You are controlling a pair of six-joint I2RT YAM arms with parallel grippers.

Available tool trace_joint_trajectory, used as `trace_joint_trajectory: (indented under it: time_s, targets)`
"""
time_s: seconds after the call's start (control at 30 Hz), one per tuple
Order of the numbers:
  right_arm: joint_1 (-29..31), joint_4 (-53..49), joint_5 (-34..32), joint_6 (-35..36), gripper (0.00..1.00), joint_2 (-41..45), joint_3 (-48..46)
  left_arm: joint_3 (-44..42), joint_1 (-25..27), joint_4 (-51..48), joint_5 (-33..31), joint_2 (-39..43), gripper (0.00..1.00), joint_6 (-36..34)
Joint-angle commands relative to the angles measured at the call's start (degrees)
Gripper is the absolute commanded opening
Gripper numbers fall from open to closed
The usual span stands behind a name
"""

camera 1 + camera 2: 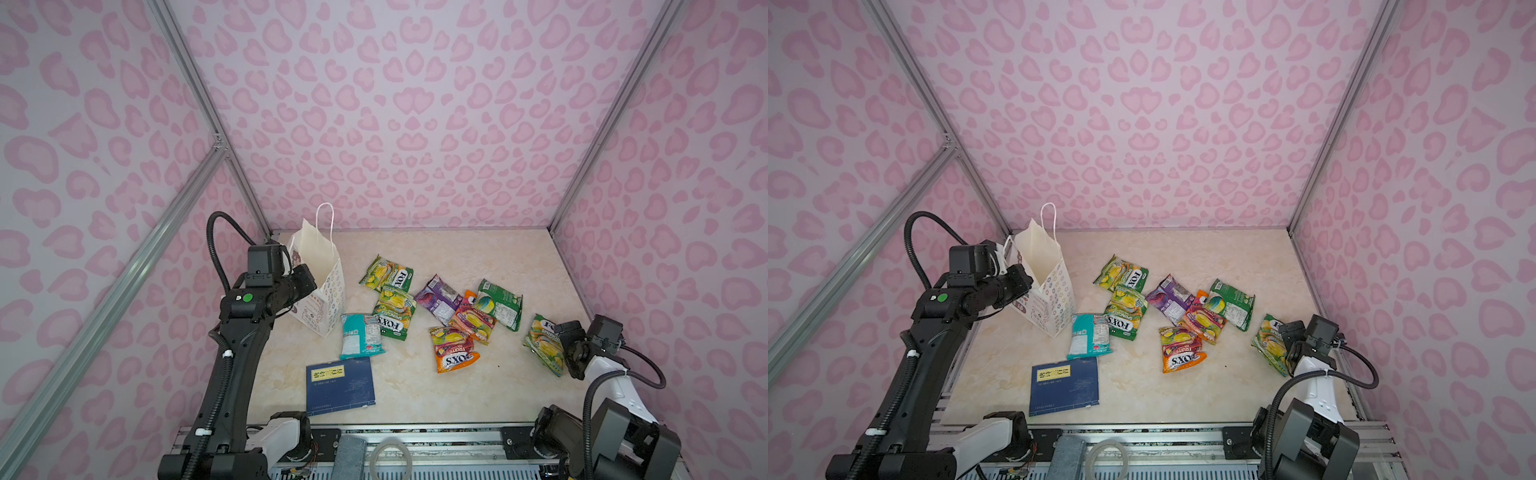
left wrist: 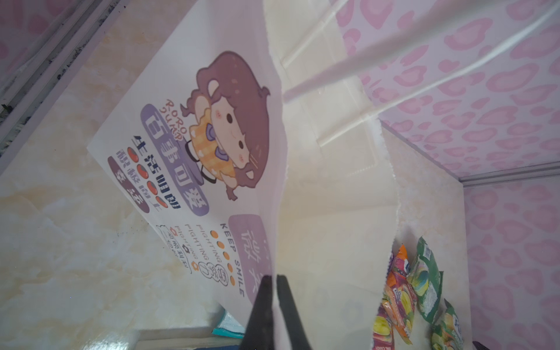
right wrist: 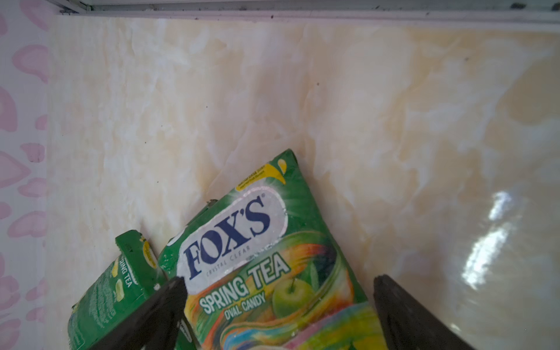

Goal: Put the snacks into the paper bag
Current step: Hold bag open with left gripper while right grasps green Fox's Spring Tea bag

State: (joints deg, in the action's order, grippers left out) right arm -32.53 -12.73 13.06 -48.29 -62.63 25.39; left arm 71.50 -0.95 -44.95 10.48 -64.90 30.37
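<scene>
Left hand point(image 2: 274, 280) clenched on the rim of the standing bag point(image 1: 328, 299). Right hand point(image 3: 280, 280) spread wide astride a green packet point(image 3: 242, 230) on the surface point(image 1: 436, 395); other snacks point(image 1: 438, 297) lie scattered between. The glossy packet may slip free, or a tug could topple the bag.

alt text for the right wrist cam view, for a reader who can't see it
The right gripper holds its black jaws wide open over a green FOX'S Spring Tea candy packet lying on the pale marble-look table. A second green packet lies beside it.
</scene>
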Motion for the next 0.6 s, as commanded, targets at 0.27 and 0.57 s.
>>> trace_joint_trajectory:
  time_s: [0.27, 0.57]
  targets:
    - [3.39, 9.17, 14.67, 2.08, 0.95, -10.93, 0.72, 8.83, -3.71, 5.96, 13.71, -6.54, 0.02, 7.86]
    - [9.56, 9.75, 14.1, 2.67, 0.84, -15.16, 1.07, 7.62, -4.5, 6.14, 13.71, -10.5, 0.02, 6.44]
